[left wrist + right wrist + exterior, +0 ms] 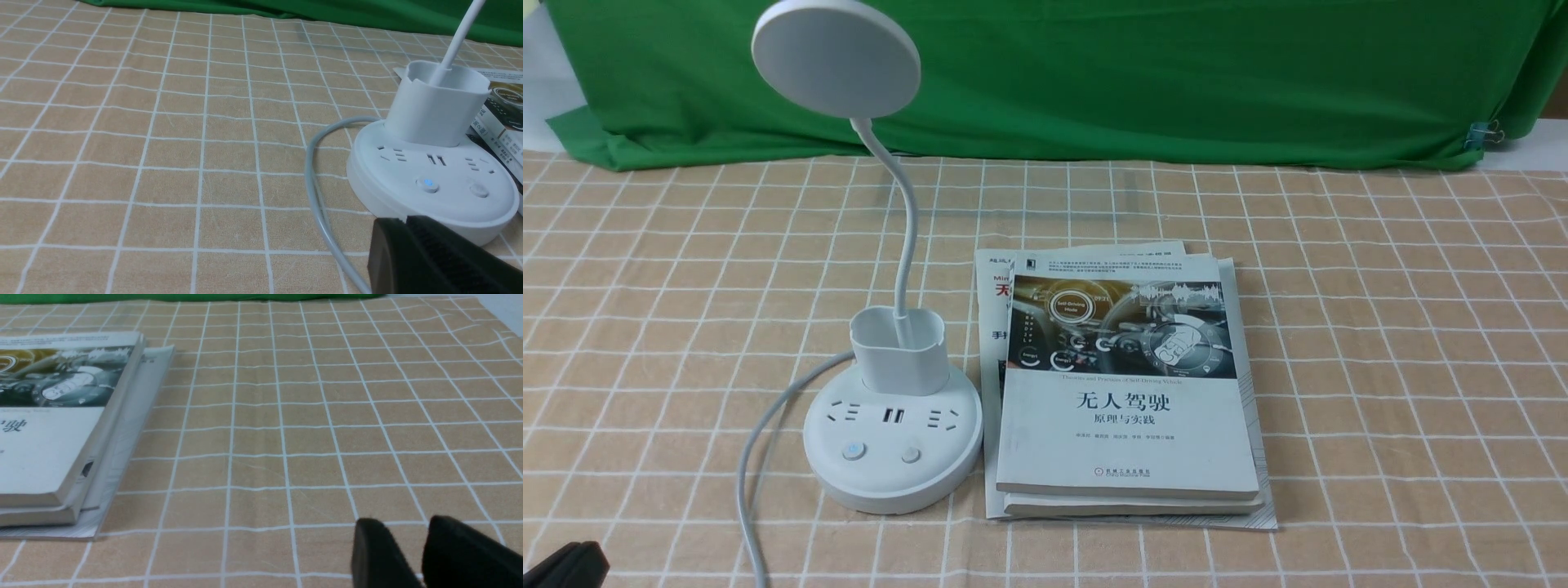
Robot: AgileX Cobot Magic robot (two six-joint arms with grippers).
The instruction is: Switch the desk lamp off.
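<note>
Black tips of the left gripper (404, 222) sit together with nothing seen between them, at the near left corner in the front view; next, a grey cord (747, 465) curves to the white desk lamp (892, 441), upright on the gridded tablecloth (1380, 392), its left button lit blue; just beside it lies a stack of books (1127, 433); the right gripper (412, 531), seen in its wrist view, has its tips slightly parted, holding nothing

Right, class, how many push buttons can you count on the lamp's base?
2. Both are on top of the round base, on the side nearest the robot: one bluish button toward the robot's left, one plain button toward its right.
</note>
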